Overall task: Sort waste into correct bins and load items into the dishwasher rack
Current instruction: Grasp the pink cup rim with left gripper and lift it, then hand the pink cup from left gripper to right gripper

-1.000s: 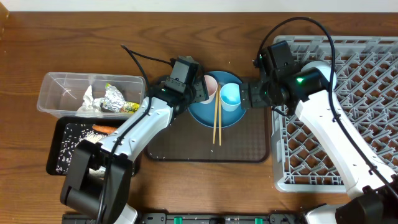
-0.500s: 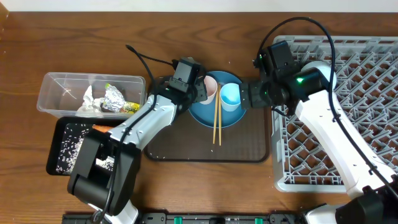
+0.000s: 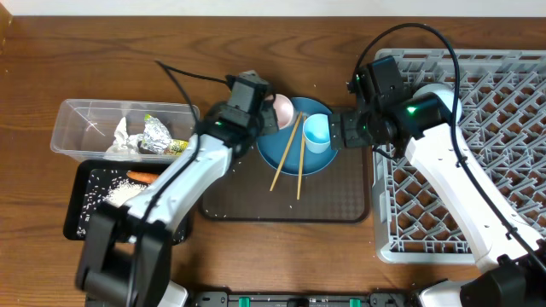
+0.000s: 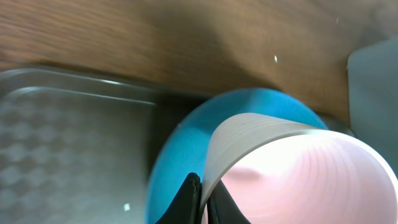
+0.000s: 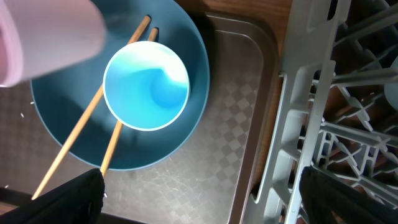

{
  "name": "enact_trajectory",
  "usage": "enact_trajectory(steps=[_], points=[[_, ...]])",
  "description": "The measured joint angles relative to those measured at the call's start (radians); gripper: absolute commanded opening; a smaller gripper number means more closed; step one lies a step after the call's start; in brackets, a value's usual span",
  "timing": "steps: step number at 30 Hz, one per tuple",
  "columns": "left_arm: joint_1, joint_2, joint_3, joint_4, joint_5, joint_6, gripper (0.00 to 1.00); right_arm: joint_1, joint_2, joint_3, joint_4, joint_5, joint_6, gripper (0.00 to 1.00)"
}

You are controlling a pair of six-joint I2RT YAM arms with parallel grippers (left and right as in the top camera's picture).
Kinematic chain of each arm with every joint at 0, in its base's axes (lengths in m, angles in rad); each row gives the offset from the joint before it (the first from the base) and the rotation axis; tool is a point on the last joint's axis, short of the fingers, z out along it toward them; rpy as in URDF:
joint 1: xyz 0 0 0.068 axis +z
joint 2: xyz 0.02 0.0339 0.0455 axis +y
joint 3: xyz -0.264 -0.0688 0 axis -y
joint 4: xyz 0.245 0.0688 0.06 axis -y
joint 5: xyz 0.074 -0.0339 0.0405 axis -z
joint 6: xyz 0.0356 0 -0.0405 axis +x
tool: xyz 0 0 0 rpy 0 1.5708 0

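loading step: pinkish-white cup [image 4: 298, 174], rim clenched in my left claw [image 4: 200, 200]; right claw [image 3: 341, 130] released. next, likely: grey pegged dishwasher rack [image 3: 478, 153].

I find no text, label, brand, number or sign that I can read in any of my three views. The wrapper [image 3: 177, 147], left of centre in the overhead view, is too small for me to make out any print on it.
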Motion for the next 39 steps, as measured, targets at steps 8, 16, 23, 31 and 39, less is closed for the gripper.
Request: enact_trajectory(steps=[8,16,23,31,39], points=[[0.047,-0.164,0.0,-0.139,0.076,0.0,0.06,0.0,0.0,0.0,0.0,0.0,0.0,0.99],[0.178,-0.249,0.0,-0.282,0.566,0.037,0.06,0.0,0.0,0.0,0.0,0.0,0.0,0.99],[0.236,-0.248,0.0,-0.339,0.935,0.119,0.06,0.0,0.0,0.0,0.0,0.0,0.0,0.99],[0.236,-0.248,0.0,-0.339,1.079,0.148,0.06,0.0,0.0,0.0,-0.083,-0.069,0.001,0.99],[0.236,-0.248,0.0,-0.34,1.101,0.151,0.06,-0.014,-0.009,0.0,-0.172,-0.221,-0.116,0.99]])
